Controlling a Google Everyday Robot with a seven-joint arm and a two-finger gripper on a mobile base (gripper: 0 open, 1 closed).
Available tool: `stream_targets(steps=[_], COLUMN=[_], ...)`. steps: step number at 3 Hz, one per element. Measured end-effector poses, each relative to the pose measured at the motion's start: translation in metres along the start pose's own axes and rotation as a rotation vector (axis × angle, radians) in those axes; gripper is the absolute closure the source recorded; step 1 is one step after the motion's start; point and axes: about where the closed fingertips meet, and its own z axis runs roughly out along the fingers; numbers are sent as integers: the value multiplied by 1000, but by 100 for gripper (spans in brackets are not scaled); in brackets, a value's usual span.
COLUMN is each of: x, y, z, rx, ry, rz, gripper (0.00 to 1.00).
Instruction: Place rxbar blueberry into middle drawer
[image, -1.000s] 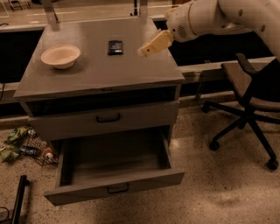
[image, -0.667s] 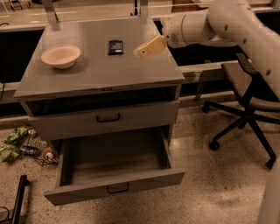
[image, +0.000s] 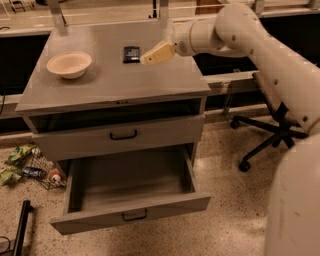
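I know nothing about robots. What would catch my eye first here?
A big white arm reaches in from the right, its pincer hovering over the grey cabinet top, just right of a small dark snack bar. Below, the wide grey drawer stands pulled open, and a cream bowl sits top left.

A cream bowl sat left on the desk, well apart from the claw above its rear right; an office chair stood nearby.

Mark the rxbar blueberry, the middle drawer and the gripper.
rxbar blueberry (image: 131, 53): camera view, wrapper centre.
middle drawer (image: 134, 175): camera view, bare floor of the open tray.
gripper (image: 148, 58): camera view, its tip, close beside the bar.
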Motion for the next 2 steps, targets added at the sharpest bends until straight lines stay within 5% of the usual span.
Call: stream_targets(steps=[1, 2], x=[12, 15], y=[-10, -20], z=[6, 31], rx=[28, 81], ry=[61, 29], rz=[30, 107], gripper=[0, 0])
